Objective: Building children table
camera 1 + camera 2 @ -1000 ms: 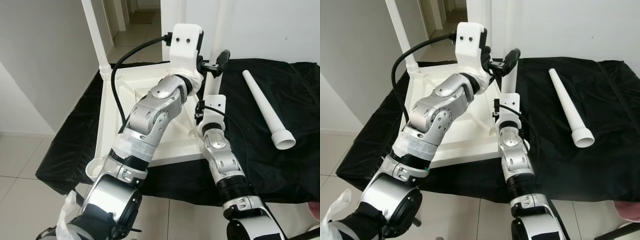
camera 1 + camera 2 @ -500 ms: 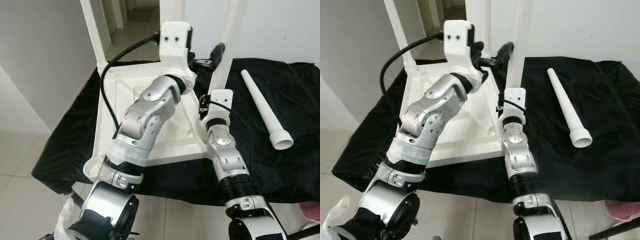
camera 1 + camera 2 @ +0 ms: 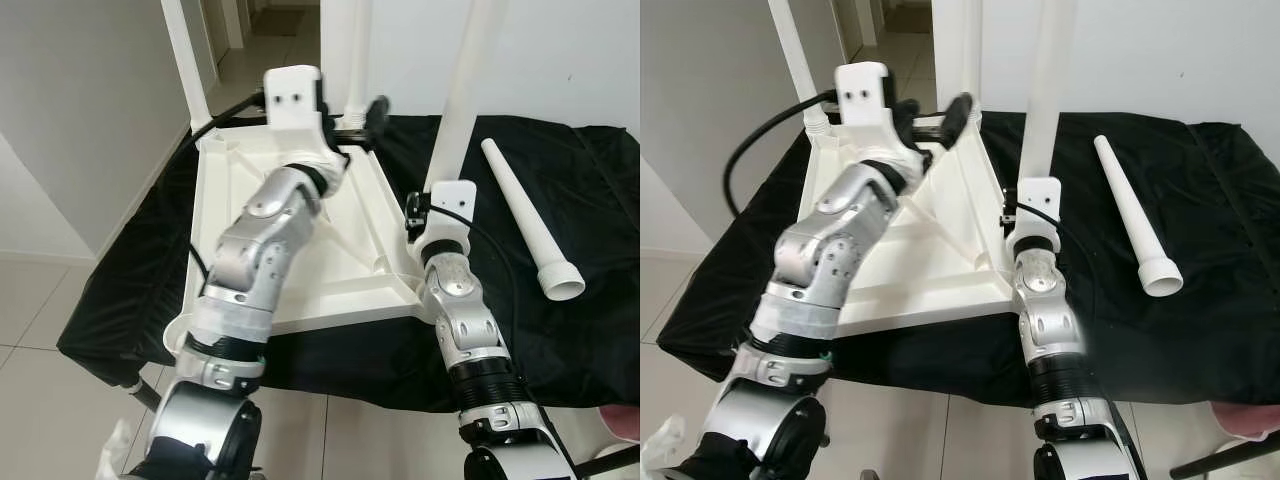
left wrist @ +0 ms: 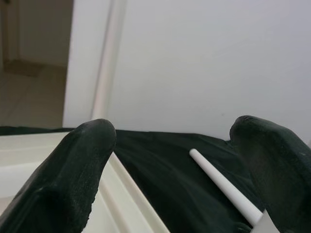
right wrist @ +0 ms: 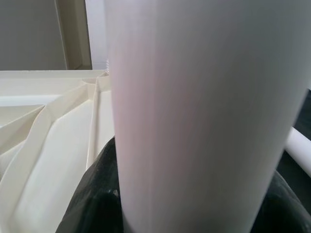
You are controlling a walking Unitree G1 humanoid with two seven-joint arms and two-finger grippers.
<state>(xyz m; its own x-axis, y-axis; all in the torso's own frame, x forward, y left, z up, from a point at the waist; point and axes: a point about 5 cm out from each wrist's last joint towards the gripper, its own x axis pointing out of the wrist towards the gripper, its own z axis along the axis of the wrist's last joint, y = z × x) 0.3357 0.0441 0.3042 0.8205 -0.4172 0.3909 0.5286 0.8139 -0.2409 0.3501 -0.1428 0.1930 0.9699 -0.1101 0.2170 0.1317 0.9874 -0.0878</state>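
A white table top (image 3: 225,200) lies upside down on a black cloth (image 3: 560,330). Three white legs stand upright in its corners: the far left leg (image 3: 185,60), the far right leg (image 3: 350,50) and the near right leg (image 3: 460,90). My right gripper (image 5: 189,204) is shut on the near right leg (image 5: 194,97) close to its base. My left gripper (image 3: 935,115) hangs open above the table top, with nothing between its fingers (image 4: 73,179). A loose fourth leg (image 3: 530,225) lies on the cloth to the right.
The cloth-covered platform ends at a front edge near my body, with tiled floor (image 3: 50,400) below. A grey wall (image 3: 80,120) stands on the left and a white wall (image 3: 560,50) behind. A doorway opens at the far left.
My left arm has swung left and away from the near right leg. The right gripper has kept its hold on the leg. The camera has shifted a little.
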